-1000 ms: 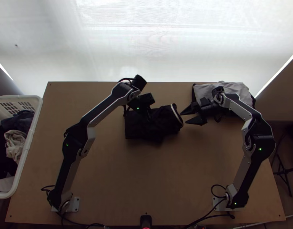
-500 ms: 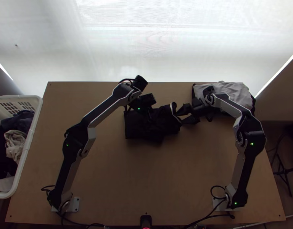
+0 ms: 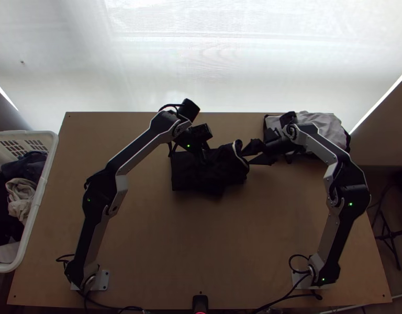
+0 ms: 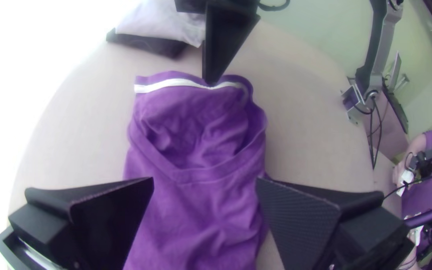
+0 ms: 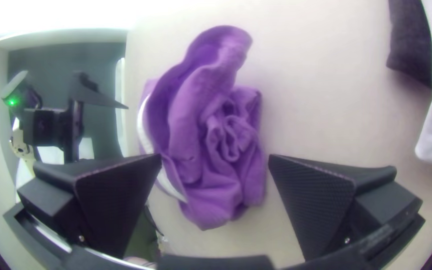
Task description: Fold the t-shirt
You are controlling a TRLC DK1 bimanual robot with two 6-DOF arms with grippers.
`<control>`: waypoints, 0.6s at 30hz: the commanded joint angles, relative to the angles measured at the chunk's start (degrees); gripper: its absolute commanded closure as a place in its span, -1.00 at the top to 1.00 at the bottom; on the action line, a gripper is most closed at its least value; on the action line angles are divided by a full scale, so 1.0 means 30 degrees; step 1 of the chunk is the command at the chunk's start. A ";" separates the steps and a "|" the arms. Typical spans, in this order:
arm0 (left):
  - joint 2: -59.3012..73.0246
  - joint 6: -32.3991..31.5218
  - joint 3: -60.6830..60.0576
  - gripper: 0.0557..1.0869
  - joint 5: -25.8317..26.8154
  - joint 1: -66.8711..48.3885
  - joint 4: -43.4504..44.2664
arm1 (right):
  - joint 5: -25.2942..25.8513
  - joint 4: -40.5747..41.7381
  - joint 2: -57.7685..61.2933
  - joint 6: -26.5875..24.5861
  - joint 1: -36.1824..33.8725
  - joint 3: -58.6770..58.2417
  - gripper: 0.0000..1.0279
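Your t-shirt (image 3: 201, 175) lies in a compact, rumpled bundle on the desk (image 3: 201, 235), a little beyond the middle, with its white-banded end turned toward the right arm. Close up in the left wrist view you can see loose folds slumped inside a curved edge at that end, while in the right wrist view the cloth there looks bunched.

Your left gripper (image 3: 205, 158) is over the t-shirt with its two fingers spread wide, and it has hold of nothing. Your right gripper (image 3: 246, 158) is at the banded end; its fingers are also well apart, with no cloth pinched between them. You can see one of its fingertips across the white band in the left wrist view, but whether it touches the cloth, you cannot tell.

Beneath the right arm's far part, a grey and black pile of cloth (image 3: 326, 125) sits at the desk's far right corner. To your left, a white basket (image 3: 37, 204) holds more clothes (image 3: 20, 196).
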 commanded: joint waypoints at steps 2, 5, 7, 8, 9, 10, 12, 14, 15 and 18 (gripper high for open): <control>-0.0058 -0.0221 0.0271 0.92 -0.0024 -0.0053 0.0012 | 0.1716 -0.0002 -0.1058 0.0192 0.0865 -0.0247 0.93; -0.0116 -0.0221 0.0330 0.92 -0.0083 -0.0053 0.0012 | 0.2243 -0.0002 -0.1527 0.0192 0.1246 -0.0306 0.93; -0.0146 -0.0221 0.0330 0.92 -0.0083 0.0005 0.0012 | 0.2741 -0.0002 -0.1937 0.0221 0.1627 -0.0306 0.93; -0.0146 -0.0221 0.0330 0.92 -0.0112 0.0005 0.0012 | 0.3122 -0.0002 -0.2054 0.0192 0.1832 -0.0306 0.93; -0.0175 -0.0221 0.0330 0.92 -0.0112 0.0034 -0.0017 | 0.3503 -0.0002 -0.2259 0.0192 0.2066 -0.0335 0.93; -0.0175 -0.0221 0.0330 0.92 -0.0112 0.0034 -0.0017 | 0.3825 -0.0002 -0.2464 0.0192 0.2271 -0.0335 0.93; -0.0204 -0.0221 0.0330 0.92 -0.0112 0.0005 -0.0017 | 0.4382 -0.0002 -0.2582 0.0221 0.2740 -0.0277 0.93; -0.0263 -0.0251 0.0330 0.92 -0.0141 0.0005 -0.0017 | 0.5085 0.0027 -0.2289 0.0221 0.3121 -0.0364 0.93; -0.0263 -0.0251 0.0330 0.92 -0.0141 0.0005 -0.0017 | 0.5173 0.0027 -0.2054 0.0192 0.3150 -0.0394 0.93; -0.0409 -0.0280 0.0388 0.92 -0.0141 0.0034 -0.0046 | 0.5202 0.0261 -0.1439 0.0133 0.2857 -0.0511 0.93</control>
